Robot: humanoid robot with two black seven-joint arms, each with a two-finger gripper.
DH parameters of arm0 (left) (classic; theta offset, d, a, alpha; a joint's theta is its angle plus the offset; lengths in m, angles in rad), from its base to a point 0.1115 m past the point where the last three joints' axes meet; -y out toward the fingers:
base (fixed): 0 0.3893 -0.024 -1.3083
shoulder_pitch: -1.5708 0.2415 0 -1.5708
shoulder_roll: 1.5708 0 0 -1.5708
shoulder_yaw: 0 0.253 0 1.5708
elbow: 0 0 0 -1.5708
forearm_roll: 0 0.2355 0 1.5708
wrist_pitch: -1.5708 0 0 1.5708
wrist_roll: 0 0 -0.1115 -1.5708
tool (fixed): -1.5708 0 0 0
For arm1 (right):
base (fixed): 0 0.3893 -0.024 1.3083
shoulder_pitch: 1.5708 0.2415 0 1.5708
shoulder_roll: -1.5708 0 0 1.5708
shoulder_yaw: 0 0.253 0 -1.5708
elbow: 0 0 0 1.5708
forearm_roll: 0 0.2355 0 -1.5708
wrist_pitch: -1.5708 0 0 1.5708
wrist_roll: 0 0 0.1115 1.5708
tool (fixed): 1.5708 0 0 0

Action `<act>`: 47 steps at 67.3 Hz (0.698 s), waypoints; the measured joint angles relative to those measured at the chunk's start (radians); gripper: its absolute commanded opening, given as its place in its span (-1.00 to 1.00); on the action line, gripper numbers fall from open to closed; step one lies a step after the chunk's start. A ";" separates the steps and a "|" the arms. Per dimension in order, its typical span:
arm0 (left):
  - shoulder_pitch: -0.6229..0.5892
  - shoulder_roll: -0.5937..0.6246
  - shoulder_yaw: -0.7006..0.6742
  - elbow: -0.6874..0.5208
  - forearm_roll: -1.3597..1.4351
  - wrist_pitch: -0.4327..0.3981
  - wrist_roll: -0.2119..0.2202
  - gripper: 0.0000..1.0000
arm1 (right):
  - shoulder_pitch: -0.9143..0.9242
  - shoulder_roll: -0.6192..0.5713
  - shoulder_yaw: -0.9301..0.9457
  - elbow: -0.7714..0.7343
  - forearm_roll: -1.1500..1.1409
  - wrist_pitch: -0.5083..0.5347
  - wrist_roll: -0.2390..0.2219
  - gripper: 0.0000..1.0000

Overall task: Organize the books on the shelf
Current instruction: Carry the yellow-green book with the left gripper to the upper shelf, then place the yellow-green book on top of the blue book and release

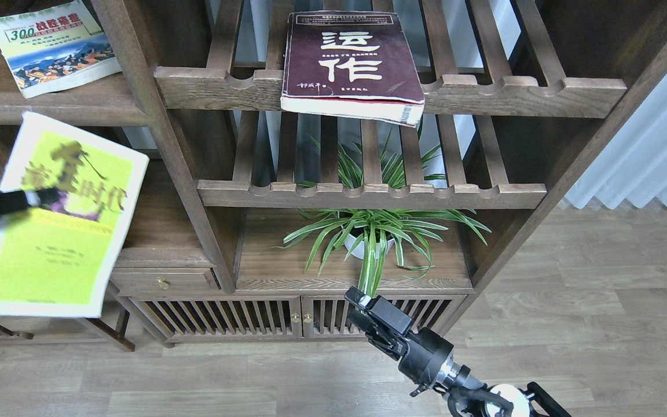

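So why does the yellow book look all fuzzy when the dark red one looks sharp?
In the head view, the yellow-green book and the left pincer holding it are smeared, probably motion blur; the maroon book on the slatted rack, the "300" book and the spider plant are crisp.

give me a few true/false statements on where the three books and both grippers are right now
1. The left gripper holds the yellow-green book in the air. True.
2. The maroon book lies on the floor. False: it rests on a slatted rack, overhanging the front rail.
3. The "300" book lies on the shelf at upper left. True.
4. The right gripper grips the potted plant. False: it holds nothing, low before the cabinet.
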State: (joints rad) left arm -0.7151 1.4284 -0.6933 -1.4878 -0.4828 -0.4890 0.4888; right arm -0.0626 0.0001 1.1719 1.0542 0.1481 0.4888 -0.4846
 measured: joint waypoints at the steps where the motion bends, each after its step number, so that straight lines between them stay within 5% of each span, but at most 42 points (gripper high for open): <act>1: -0.014 0.007 0.000 0.000 0.000 0.000 0.000 -0.95 | 0.001 0.000 0.000 0.000 0.000 0.000 0.000 0.99; 29: -0.291 0.088 0.004 0.092 -0.001 0.000 0.000 -0.96 | 0.026 0.000 0.002 -0.003 0.001 0.000 0.000 0.99; 47: -0.354 -0.019 0.003 0.295 0.018 0.000 0.000 -0.96 | 0.030 0.000 0.005 -0.003 0.002 0.000 0.000 0.99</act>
State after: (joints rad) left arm -1.0695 1.4093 -0.6905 -1.1929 -0.4649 -0.4889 0.4886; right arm -0.0324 0.0000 1.1765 1.0507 0.1504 0.4887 -0.4847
